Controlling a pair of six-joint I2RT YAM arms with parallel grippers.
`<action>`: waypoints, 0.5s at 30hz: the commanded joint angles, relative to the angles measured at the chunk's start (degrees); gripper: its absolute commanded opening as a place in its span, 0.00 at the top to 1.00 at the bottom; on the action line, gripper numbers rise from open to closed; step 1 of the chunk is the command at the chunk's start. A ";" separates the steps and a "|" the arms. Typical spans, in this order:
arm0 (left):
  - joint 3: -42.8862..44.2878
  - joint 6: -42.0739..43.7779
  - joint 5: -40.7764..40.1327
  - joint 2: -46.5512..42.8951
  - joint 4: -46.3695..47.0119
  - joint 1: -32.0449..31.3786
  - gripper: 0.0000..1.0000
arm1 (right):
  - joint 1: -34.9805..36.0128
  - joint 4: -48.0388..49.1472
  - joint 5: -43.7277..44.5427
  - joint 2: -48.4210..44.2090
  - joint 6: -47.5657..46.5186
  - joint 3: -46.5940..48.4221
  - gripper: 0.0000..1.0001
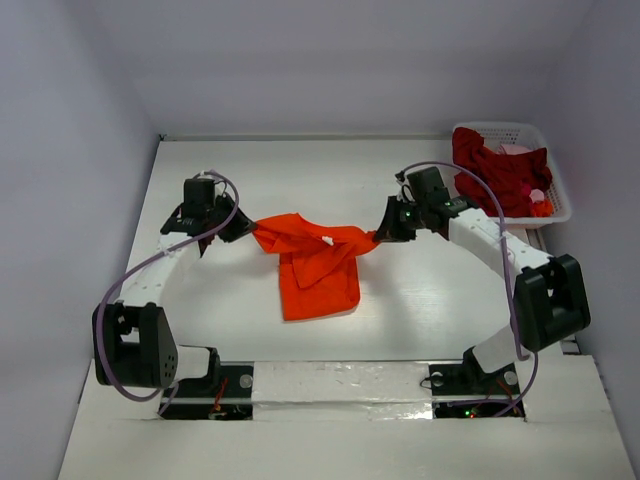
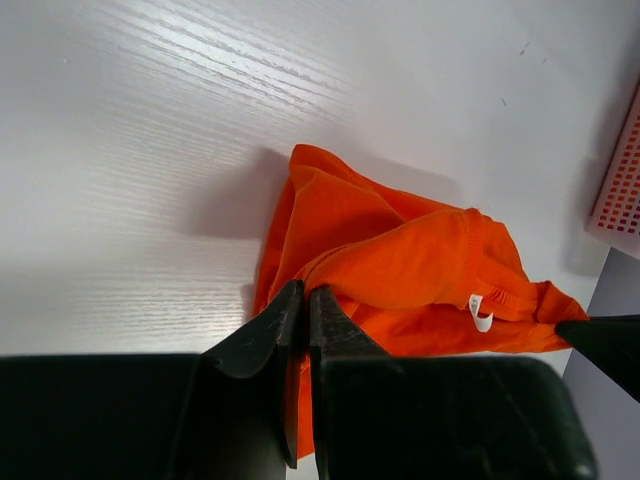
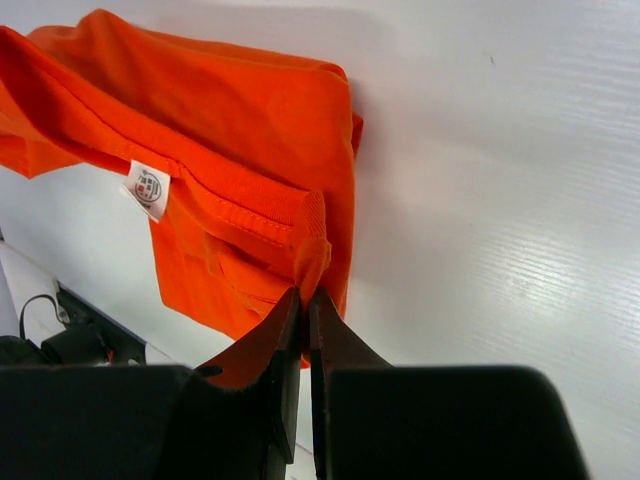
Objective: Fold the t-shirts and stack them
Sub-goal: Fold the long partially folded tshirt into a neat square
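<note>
Status: left gripper (image 1: 243, 228) has its jaws closed, pinching one upper edge of the bright orange cloth t-shirt (image 1: 315, 265). The right gripper (image 1: 380, 233) is closed too, clamped on the ribbed collar edge at the shirt's other end. The shirt is strung between the two and bunched along the top, with the rest draped down and lying crumpled on the white table (image 1: 250, 170). A small white neck label (image 3: 146, 188) shows by the collar, on the right gripper's side. All of this sits well left of the white plastic lattice basket (image 1: 505, 130); the right gripper is the one nearer the basket, the left gripper the farther. Inside the basket are dark red t-shirts (image 1: 495, 170) in a heap, with a pinkish cloth piece (image 1: 517, 150) showing at its far side.
</note>
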 commanded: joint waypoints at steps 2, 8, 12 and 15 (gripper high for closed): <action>-0.22 0.24 0.44 -3.08 0.38 -0.10 1.00 | 0.57 0.79 -0.21 -2.73 -0.59 -0.68 1.00; 1.36 -0.11 1.05 -3.88 -1.21 -0.10 1.00 | 0.57 0.08 -0.12 -3.08 -0.68 -0.06 1.00; 1.54 -0.37 1.05 -5.54 -1.73 -0.63 1.00 | 1.09 0.26 -0.04 -3.70 0.11 -0.15 1.00; 1.54 -0.46 1.23 -6.42 -2.52 -0.63 1.00 | 1.62 0.08 -0.03 -4.49 0.29 -0.24 1.00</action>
